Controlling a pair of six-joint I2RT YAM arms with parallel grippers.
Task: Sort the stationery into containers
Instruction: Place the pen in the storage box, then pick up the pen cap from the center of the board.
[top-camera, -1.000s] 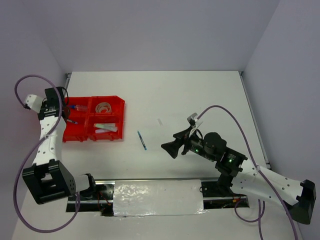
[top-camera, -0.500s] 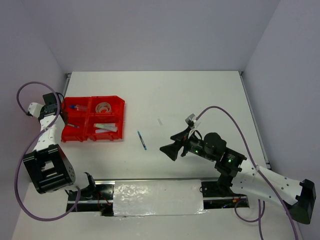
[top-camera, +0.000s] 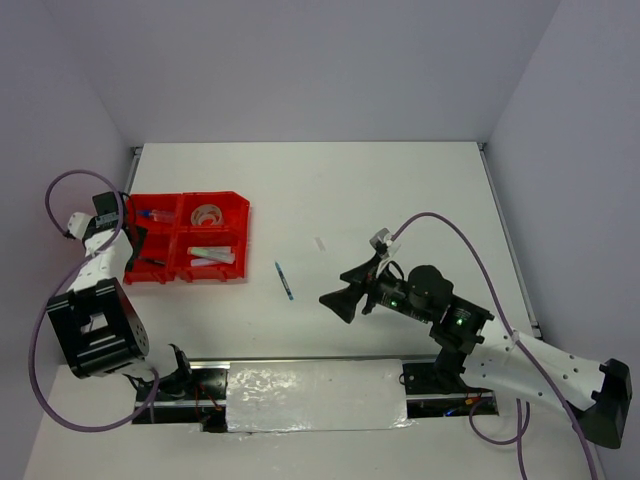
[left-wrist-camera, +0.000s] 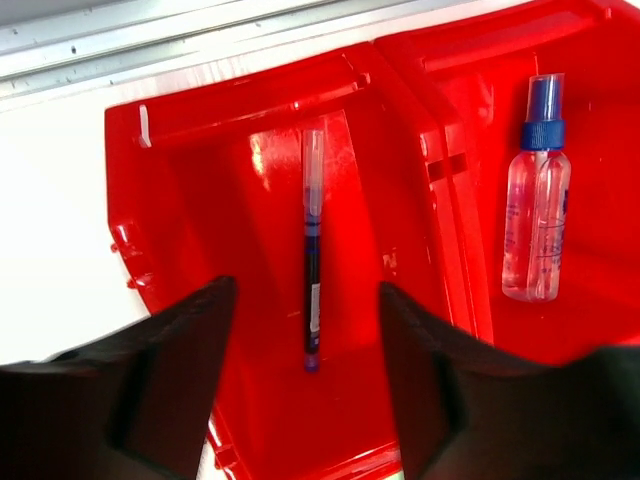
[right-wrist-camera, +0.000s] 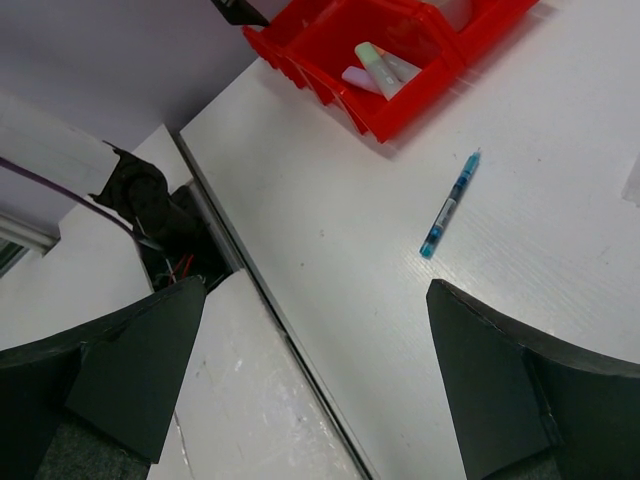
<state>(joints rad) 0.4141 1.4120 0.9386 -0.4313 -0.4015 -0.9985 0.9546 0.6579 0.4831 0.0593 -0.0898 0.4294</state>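
White table (top-camera: 400, 190); small pale scrap (top-camera: 320, 243) lying mid-table; shiny silvery strip (top-camera: 315, 395) along near edge.

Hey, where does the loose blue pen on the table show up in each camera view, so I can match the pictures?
Top external: the blue pen lies on the table, just right of the red tray's near right corner.
Left wrist: not in it; the dark pen there lies inside a tray compartment.
Right wrist: right of centre, on the table below the tray.
Shared landmark: the red tray, in all three views.
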